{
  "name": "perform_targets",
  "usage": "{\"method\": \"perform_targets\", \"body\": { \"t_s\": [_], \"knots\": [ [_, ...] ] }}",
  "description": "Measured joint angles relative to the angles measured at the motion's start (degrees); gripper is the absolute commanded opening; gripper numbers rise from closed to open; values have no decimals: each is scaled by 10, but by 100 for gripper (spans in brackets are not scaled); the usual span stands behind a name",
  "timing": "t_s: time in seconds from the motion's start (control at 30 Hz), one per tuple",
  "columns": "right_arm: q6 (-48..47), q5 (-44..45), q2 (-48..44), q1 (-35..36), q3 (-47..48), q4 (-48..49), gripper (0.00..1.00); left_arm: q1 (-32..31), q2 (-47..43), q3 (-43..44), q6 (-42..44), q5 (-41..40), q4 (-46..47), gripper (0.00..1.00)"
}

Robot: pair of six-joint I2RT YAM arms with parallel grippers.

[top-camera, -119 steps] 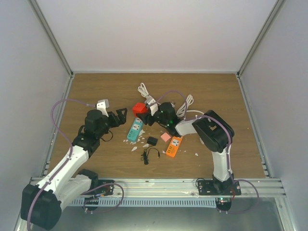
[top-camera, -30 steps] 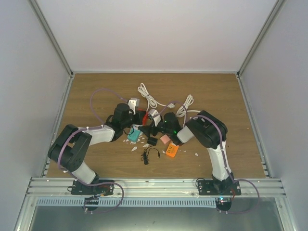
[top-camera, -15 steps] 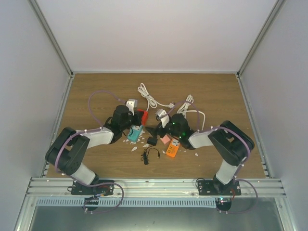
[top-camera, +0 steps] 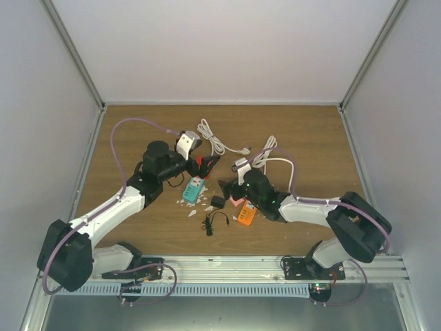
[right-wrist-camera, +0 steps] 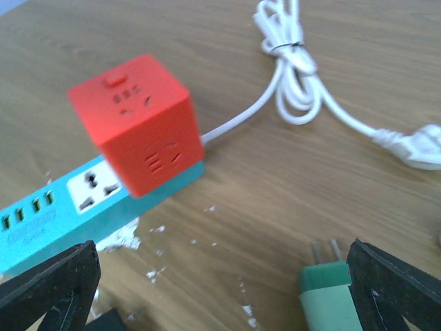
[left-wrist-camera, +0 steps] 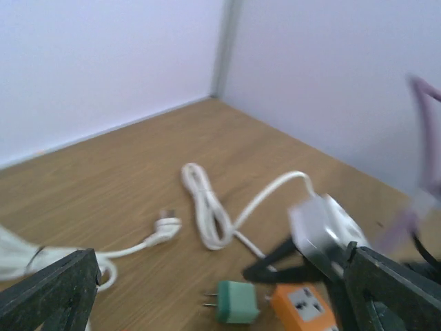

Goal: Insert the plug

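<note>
Looking at the overhead cam first: the left pincer (top-camera: 209, 164) hangs just past the far end of the teal power strip (top-camera: 193, 189). The right pincer (top-camera: 226, 186) sits low over the clutter, between that strip and the orange strip (top-camera: 247, 214). The small stuff under it is too tiny to tell apart from up there. – dan

Left wrist cam sorts that out. The green plug (left-wrist-camera: 234, 301) is lying on the counter (left-wrist-camera: 124, 158), prongs pointing left, just beside the orange strip. That pincer's fingers (left-wrist-camera: 48, 296) are at the far edges of the view, spread wide, nothing in them. – mo

And the right wrist cam? – dan

Same deal, jaws wide and empty. The plug's at the bottom near the right-hand finger, prongs pointing up the frame. The red cube socket (right-wrist-camera: 138, 124) sits on the end of the teal strip, with a white cable (right-wrist-camera: 296, 83) bundled behind. – mo
</note>
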Motion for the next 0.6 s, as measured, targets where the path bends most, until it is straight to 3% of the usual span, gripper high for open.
{"method": "perform_targets", "body": {
  "t_s": [0.23,0.37,0.47,0.6],
  "knots": [
    [82,83,-63,-21,24,-110,100,-11,21,3,177,233,-43,99],
    [130,97,-119,-68,5,-150,100,-45,49,4,225,279,-80,99],
    [164,101,-167,-113,-24,-173,100,-75,63,26,213,224,-108,99],
    [195,94,-230,-158,-71,-181,100,-157,85,63,166,-30,-104,99]
  ]
}}
